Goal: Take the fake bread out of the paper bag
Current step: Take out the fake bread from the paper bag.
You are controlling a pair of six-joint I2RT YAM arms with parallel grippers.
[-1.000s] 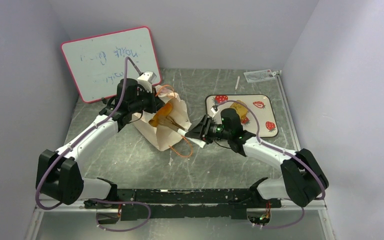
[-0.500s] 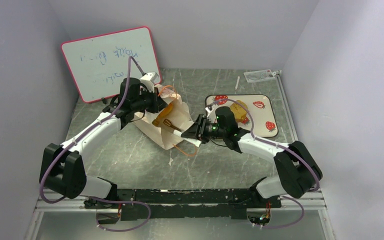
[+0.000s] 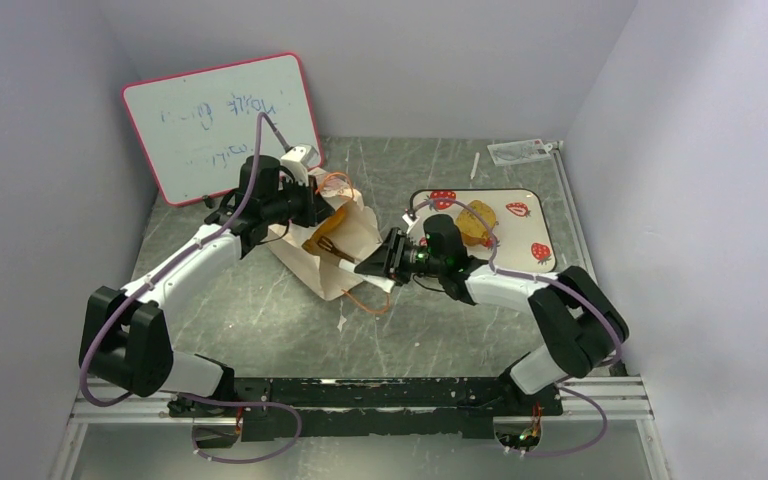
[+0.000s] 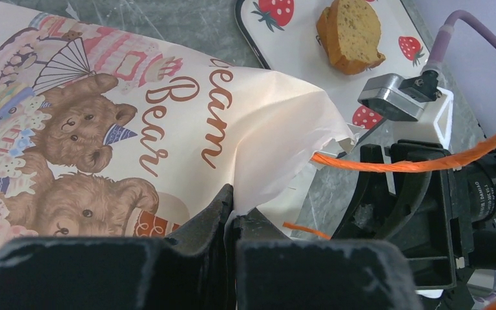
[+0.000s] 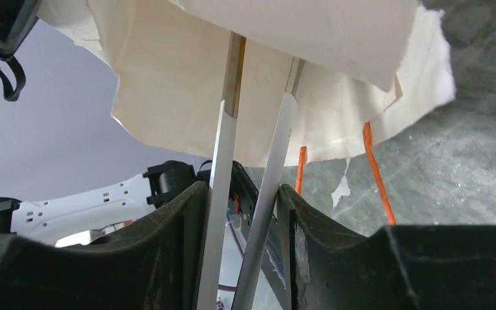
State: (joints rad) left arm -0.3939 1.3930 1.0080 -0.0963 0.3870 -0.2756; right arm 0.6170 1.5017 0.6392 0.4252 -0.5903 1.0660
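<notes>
We see our left tool [image 4: 230, 208] clamped on the paper bag [image 4: 258, 110] edge. Our right tool [image 5: 240, 187] is at its mouth, grip unclear. A bread chunk [image 3: 477, 222] lies behind it on a tray [image 3: 525, 235].

The left arm [image 3: 188, 268] is reaching forward and inward, the left end effector [image 4: 232, 208] pinching a fold of the bag [image 4: 258, 116] with its fingers closed. The right arm [image 3: 520, 290] is stretching leftward, elbow bent, the right end effector [image 5: 242, 194] clamping two white rods [image 5: 221, 148].
</notes>
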